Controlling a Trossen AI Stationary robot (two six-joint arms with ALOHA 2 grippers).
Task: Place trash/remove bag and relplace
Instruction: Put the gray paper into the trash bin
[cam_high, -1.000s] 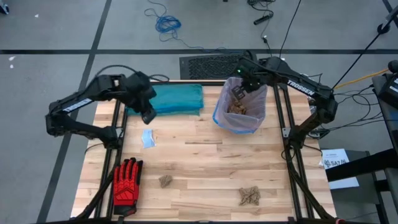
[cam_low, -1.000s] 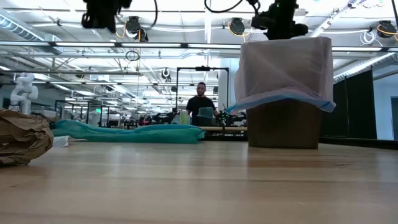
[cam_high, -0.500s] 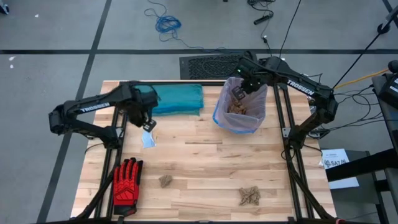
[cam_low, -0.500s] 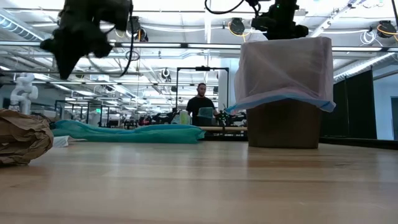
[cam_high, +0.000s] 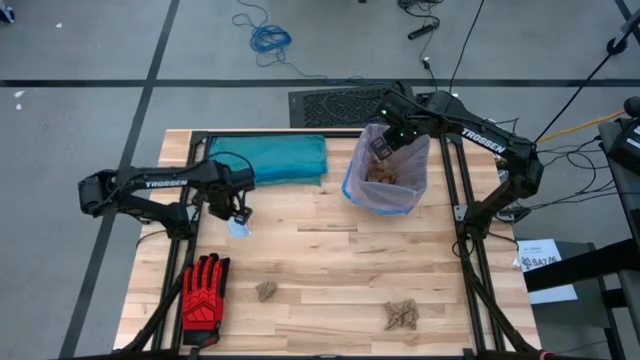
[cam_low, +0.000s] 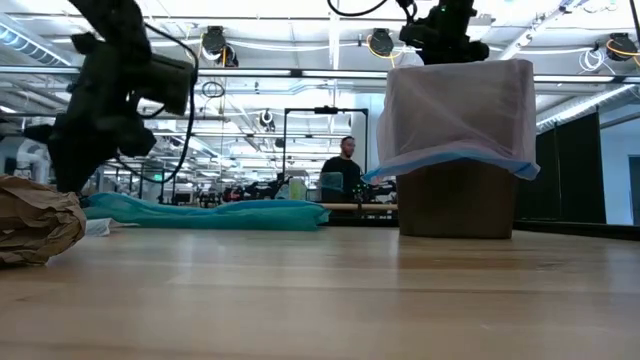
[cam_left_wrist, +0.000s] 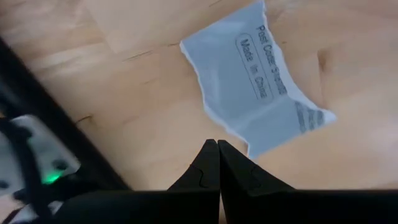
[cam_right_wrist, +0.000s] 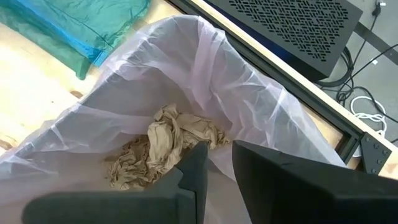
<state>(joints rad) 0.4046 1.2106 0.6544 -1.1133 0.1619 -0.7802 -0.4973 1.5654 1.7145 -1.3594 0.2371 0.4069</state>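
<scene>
The wooden table (cam_high: 330, 260) carries everything, and on its far side near my left arm lies the folded teal bag (cam_high: 285, 158). Beside that, toward my right, stands the bin, lined with the pale pink bag (cam_high: 385, 195) whose edge folds down over the rim; in the low view the liner (cam_low: 460, 110) drapes over the top of a brown box-like base. Inside it lie crumpled tan paper wads (cam_right_wrist: 158, 149), heaped at the bottom. My right hand (cam_right_wrist: 214, 165) hangs just above the liner's mouth at its far rim, its fingers slightly apart with a narrow gap between them and nothing pinched there. On the near left corner of the table lies the red-and-black glove (cam_high: 204, 291), and along the near edge sit two more tan wads, one (cam_high: 266, 291) close to the glove and one (cam_high: 401, 316) farther right. My left hand (cam_left_wrist: 217, 152) is low over the table, fingers pressed together and holding nothing, its tips just beside a small white scrap (cam_left_wrist: 258, 81) with printed lettering that lies flat on the wood. A person (cam_low: 345, 175) stands far back in the room.
</scene>
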